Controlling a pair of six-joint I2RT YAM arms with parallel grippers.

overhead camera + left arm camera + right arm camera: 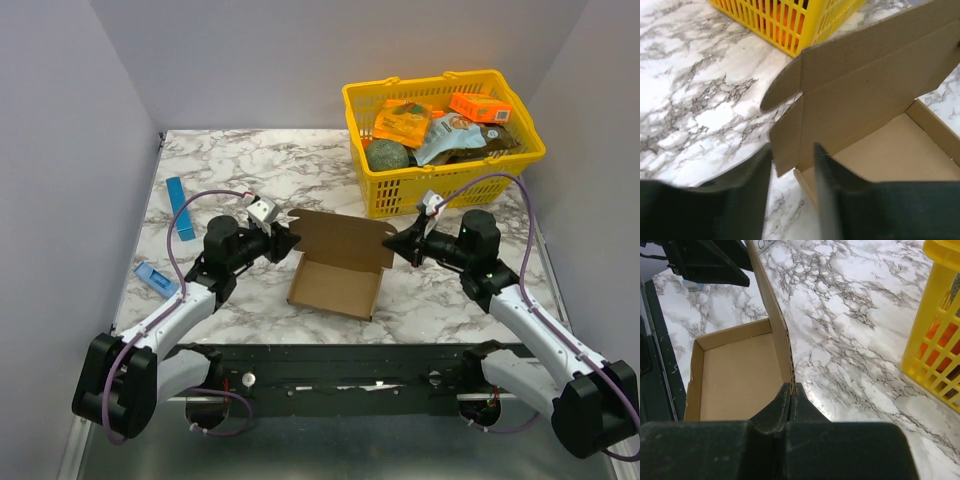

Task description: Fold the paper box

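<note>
Marble-patterned table (250, 165) (white, grey-veined) between plain pale walls (300, 60), evenly lit.

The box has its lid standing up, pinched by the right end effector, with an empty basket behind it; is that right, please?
Not quite: the basket is not empty; the top view shows orange packets and other goods inside. The box has its lid up, pinched by the right end effector.

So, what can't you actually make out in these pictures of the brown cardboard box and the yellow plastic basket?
Top view: packets in the yellow plastic basket overlap; their print is too small to read.
Left wrist view: whether the left gripper touches the flap of the plain brown cardboard paper box between its fingers; the frame's right edge cuts the box off.
Right wrist view: the right gripper covers the lid edge it pinches.
</note>
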